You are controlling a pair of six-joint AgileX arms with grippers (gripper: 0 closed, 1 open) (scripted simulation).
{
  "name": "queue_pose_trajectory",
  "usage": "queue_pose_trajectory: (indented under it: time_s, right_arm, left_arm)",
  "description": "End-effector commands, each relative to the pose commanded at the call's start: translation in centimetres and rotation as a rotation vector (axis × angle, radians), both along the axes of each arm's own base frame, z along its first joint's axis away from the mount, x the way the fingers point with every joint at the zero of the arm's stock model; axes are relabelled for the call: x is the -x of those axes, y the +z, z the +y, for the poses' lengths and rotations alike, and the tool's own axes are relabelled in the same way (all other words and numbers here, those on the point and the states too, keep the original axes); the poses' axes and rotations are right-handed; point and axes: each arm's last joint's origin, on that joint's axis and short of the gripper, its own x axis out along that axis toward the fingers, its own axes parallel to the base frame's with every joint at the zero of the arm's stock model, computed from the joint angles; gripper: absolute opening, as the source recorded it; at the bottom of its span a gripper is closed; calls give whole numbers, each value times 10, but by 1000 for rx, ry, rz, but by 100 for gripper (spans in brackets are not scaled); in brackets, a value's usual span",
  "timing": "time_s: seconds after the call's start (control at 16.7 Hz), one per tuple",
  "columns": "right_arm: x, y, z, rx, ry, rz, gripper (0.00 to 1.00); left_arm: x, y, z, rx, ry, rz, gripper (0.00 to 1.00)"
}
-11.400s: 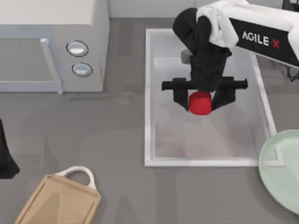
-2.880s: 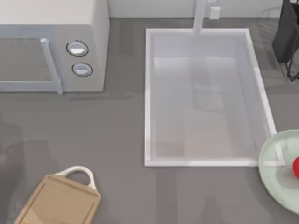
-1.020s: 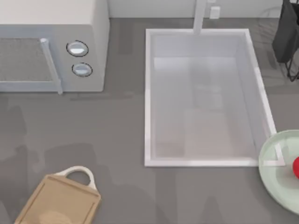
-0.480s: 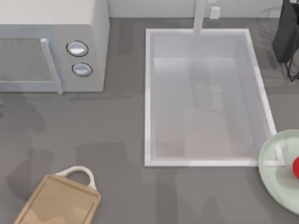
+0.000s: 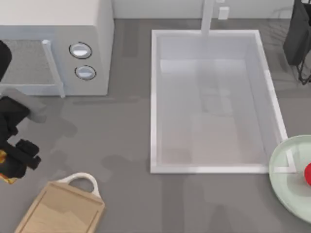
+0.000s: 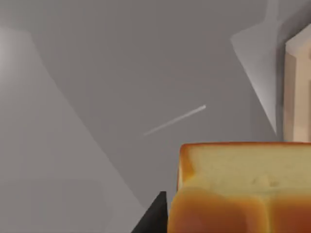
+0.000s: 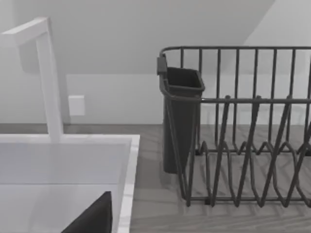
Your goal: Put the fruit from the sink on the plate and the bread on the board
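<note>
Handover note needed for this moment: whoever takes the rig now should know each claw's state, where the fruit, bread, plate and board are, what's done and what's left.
Left claw: at the table's left edge, just above the board, shut on the bread.
Right arm: parked off the table's far right; its wrist view looks at the faucet and a dish rack.
Fruit: on the plate, at the right edge.
Sink: nothing in it.
Done: fruit on the plate.
Left: set the bread on the board, which is still bare, then release.
</note>
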Motion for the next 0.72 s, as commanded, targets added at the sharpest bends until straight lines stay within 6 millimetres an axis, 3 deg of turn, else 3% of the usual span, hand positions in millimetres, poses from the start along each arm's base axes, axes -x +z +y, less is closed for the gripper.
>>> queue_pose_trajectory:
  time_s: [0.36,0.72]
  right_arm:
    - [0,0,0,0,0,0,100]
    - [0,0,0,0,0,0,100]
  left_arm:
    - [30,-7,-47,-7,306,-7,0]
    - [56,-13,-72,-2,529,-18,0]
